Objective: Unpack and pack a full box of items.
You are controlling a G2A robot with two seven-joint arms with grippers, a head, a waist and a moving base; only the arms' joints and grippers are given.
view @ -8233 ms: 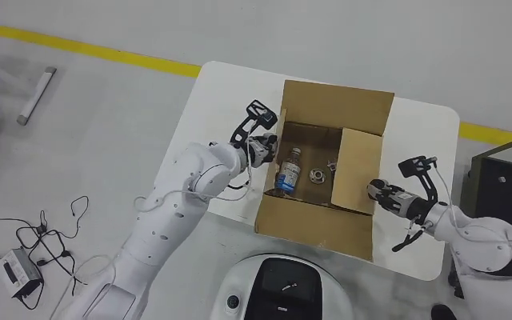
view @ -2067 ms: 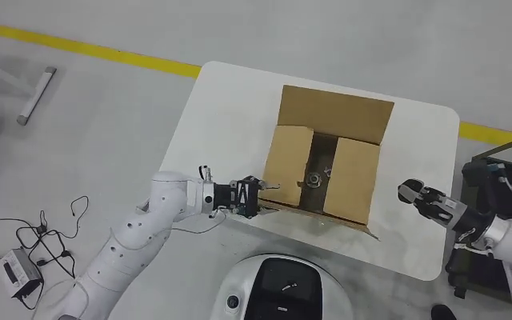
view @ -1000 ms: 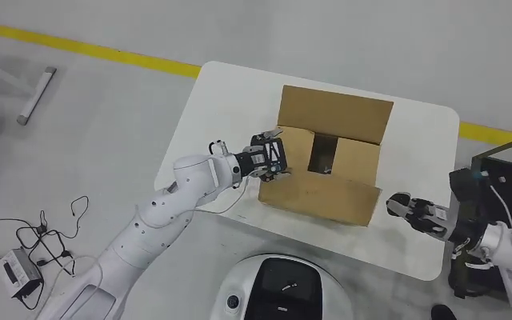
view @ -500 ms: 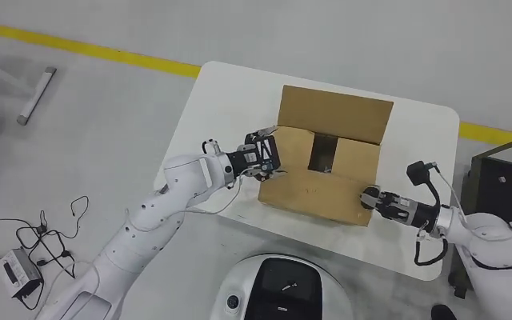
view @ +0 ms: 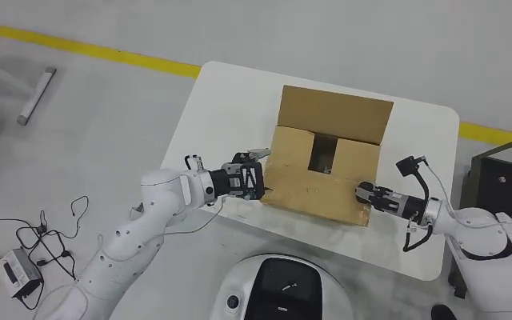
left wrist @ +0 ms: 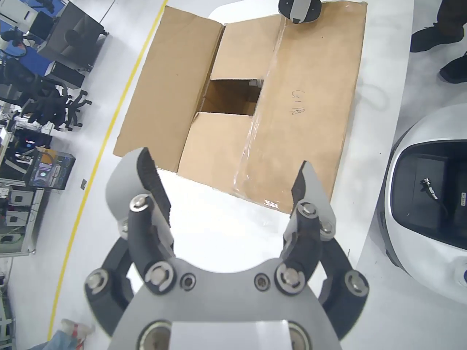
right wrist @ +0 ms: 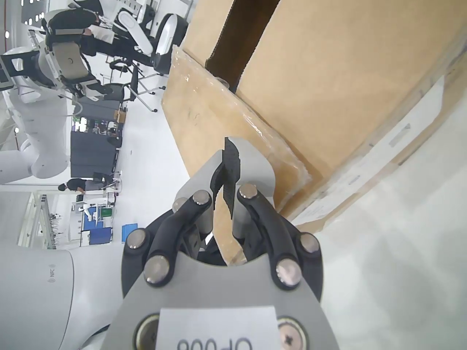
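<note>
The cardboard box (view: 324,172) stands mid-table, its two side flaps and the taped near flap (left wrist: 303,111) folded down. The far flap (view: 336,108) lies open. A dark square gap (view: 324,154) remains at the top. My left gripper (view: 254,180) is open just off the box's near-left corner, its fingers (left wrist: 151,176) spread with nothing between them (left wrist: 230,183). My right gripper (view: 364,194) is shut at the near-right corner, its tip (right wrist: 230,154) against the near flap's edge; the left wrist view shows that right gripper (left wrist: 299,3) resting on that corner.
The white table (view: 224,112) has free room left of the box and along its right side (view: 416,136). A dark cabinet (view: 490,184) stands off the table's right edge. A yellow floor line (view: 96,52) runs behind.
The near flap came down over the side flaps. In the last half second my left gripper drew back from the flap to the near left, and the right gripper closed in on the corner.
</note>
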